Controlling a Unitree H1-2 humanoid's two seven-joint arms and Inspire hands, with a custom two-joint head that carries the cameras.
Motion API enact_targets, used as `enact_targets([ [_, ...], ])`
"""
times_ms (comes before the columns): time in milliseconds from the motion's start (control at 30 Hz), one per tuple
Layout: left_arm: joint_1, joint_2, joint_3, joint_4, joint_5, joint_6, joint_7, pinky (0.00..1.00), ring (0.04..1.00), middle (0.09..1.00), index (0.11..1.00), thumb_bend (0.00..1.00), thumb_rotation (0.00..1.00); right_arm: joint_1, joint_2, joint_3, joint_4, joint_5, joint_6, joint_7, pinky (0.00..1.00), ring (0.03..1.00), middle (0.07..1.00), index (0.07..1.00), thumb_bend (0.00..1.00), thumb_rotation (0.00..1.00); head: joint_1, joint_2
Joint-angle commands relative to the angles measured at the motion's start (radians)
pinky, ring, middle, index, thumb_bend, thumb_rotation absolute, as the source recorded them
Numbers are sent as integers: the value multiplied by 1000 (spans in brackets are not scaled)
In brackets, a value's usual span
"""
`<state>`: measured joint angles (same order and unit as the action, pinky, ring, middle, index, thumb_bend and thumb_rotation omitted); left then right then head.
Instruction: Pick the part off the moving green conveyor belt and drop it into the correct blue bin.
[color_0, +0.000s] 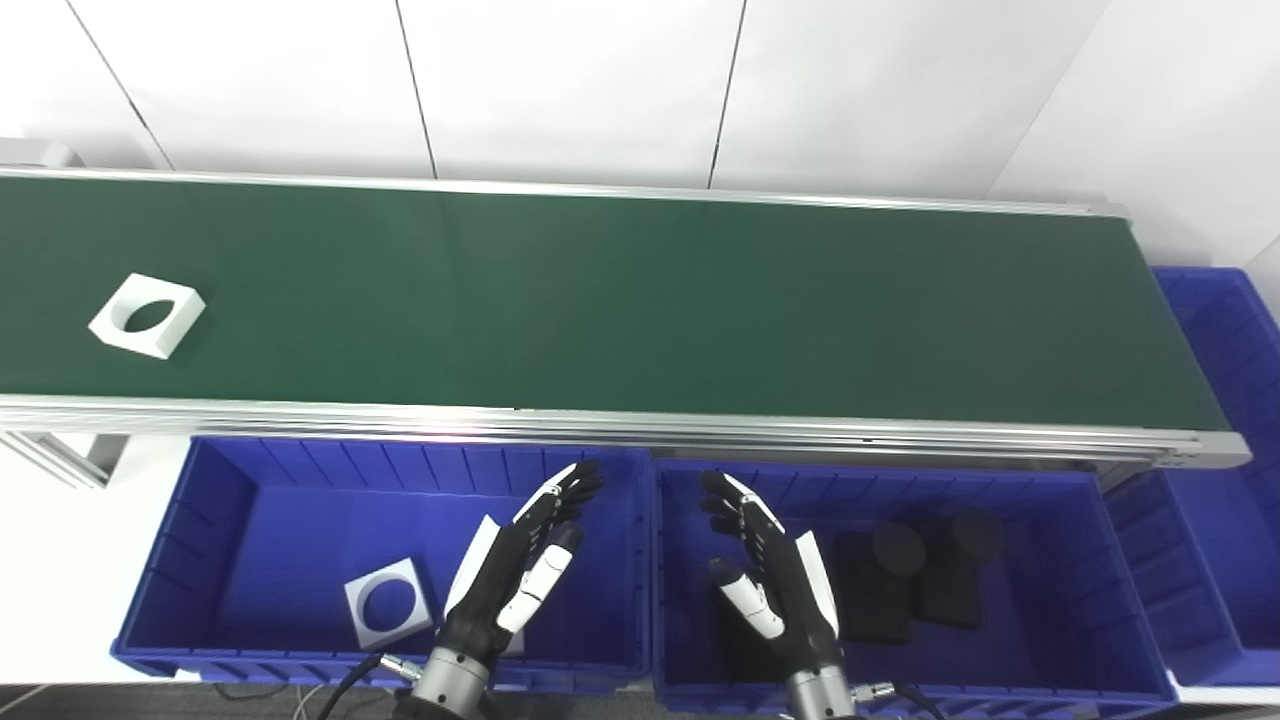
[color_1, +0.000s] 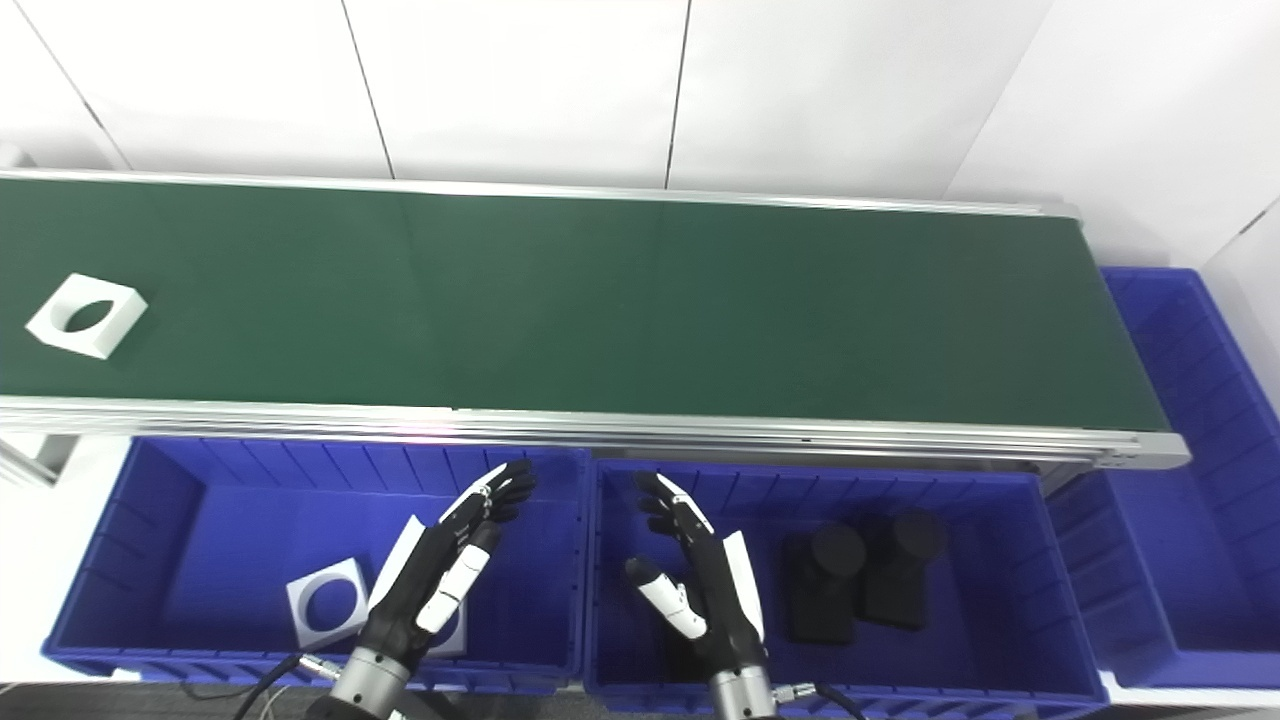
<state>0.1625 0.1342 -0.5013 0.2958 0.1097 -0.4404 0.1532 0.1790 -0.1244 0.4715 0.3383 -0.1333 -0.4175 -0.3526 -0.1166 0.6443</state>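
Robot hands (color_0: 515, 570) (color_0: 765, 575) upright, spread, above bins (color_0: 240, 560)

White paneled wall (color_0: 570, 80) with thin dark seams, evenly lit.

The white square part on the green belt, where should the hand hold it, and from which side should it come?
Judging from its pose, take the white square part by two opposite outer side walls, coming down from above. It lies flat on the green belt, hole upward, so its sides are free. The left hand is nearer and open.
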Motion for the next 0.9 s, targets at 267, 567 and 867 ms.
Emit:
enact_targets([
  [267, -20, 8, -8, 1, 6, -30, 27, 863, 878, 867, 885, 518, 1000, -14, 3, 7, -3, -1, -52, -18, 787, 821, 858, 845, 860, 913, 5, -17],
  [567, -19, 15, -22, -1, 8, -30, 42, 868, 882, 870, 885, 546, 1000, -10, 1, 11, -6, -1, -52, -18, 794, 822, 860, 848, 864, 916, 5, -15],
  [867, -17, 14, -24, -4, 6, -30, 44, 873, 886, 871, 884, 531, 1000, -10, 1, 13, -2, -3, -52, -21, 795, 823, 862, 849, 859, 916, 4, -17],
])
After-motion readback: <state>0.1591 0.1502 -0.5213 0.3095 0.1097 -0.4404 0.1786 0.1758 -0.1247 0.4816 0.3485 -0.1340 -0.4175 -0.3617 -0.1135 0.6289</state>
